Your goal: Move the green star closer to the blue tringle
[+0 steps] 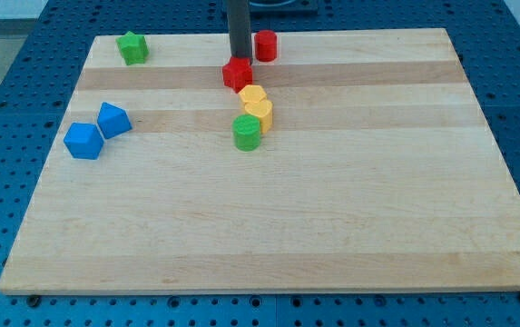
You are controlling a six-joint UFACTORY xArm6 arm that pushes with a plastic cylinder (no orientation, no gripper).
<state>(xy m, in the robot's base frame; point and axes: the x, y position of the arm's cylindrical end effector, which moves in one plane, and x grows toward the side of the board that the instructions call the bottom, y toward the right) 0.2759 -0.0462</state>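
Eight seemingly unlettered blocks; green star (133,47).

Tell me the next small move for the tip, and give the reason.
Probably swing my tip toward the view's left, to the far side of the green star. The tip sits just above the red block, well right of the star, and the blue triangle lies below the star, so the push must come from above.
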